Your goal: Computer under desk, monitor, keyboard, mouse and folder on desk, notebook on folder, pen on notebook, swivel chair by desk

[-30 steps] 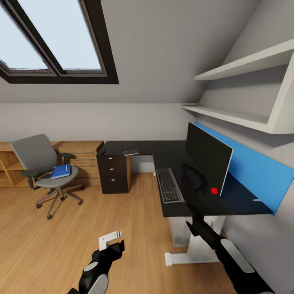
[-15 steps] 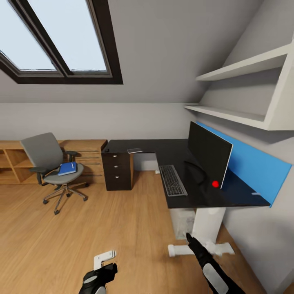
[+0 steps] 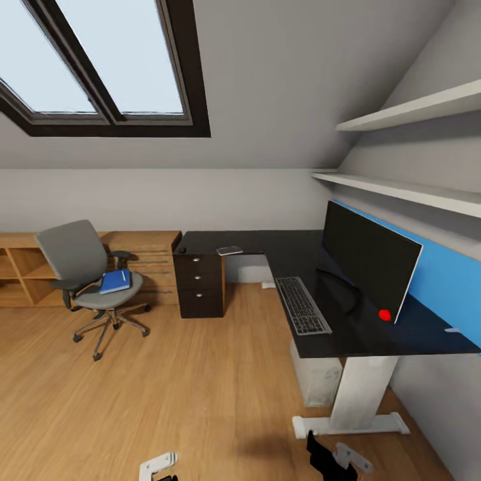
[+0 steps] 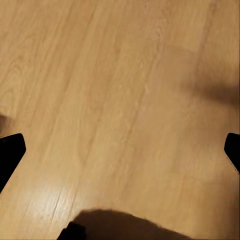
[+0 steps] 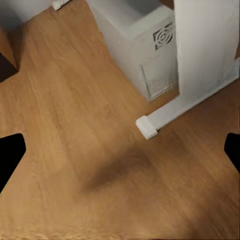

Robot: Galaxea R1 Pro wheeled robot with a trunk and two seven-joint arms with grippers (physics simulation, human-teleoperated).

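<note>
Head view: monitor (image 3: 371,264), keyboard (image 3: 302,305) sat on desk (image 3: 267,242), computer (image 3: 319,377) beneath. Folder (image 3: 115,281) lay on swivel chair (image 3: 90,270), unmoved. Both wrist views showed jaws apart, empty.

I see my left gripper (image 3: 159,465) and right gripper (image 3: 337,457) cut by the head view's lower edge. The computer (image 3: 319,375) sits half hidden behind the desk (image 3: 267,244) leg.

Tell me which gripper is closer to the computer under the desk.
Right. The right gripper hangs low over the floor just in front of the desk's white foot, with the computer close behind it. The left gripper is farther off, over open floor.
</note>
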